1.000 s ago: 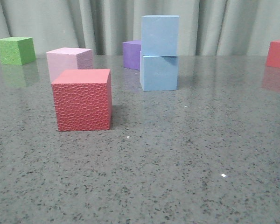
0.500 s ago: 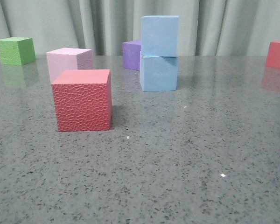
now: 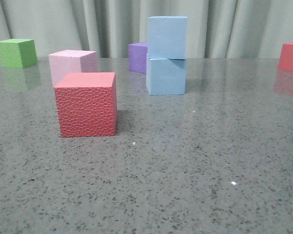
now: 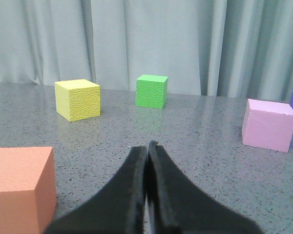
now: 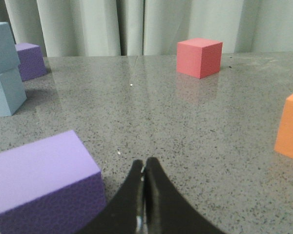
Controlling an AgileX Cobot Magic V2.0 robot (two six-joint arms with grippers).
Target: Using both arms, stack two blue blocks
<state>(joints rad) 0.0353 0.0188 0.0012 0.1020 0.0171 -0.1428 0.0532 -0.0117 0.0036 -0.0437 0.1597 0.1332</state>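
Note:
Two pale blue blocks stand stacked in the middle back of the table: the upper blue block [image 3: 167,37] rests on the lower blue block [image 3: 166,76], turned slightly. The stack also shows in the right wrist view, upper [image 5: 2,41] on lower [image 5: 5,92]. Neither gripper shows in the front view. My left gripper [image 4: 147,146] is shut and empty, low over the table, far from the stack. My right gripper [image 5: 144,163] is shut and empty, beside a purple cube [image 5: 39,180].
A red cube [image 3: 87,104] stands front left, a pink cube [image 3: 72,65] behind it, a green cube [image 3: 16,52] far left, a purple cube [image 3: 138,56] behind the stack, a red cube [image 3: 291,56] far right. Yellow [image 4: 78,99] and orange [image 4: 19,187] cubes lie near the left gripper, an orange cube [image 5: 290,124] by the right.

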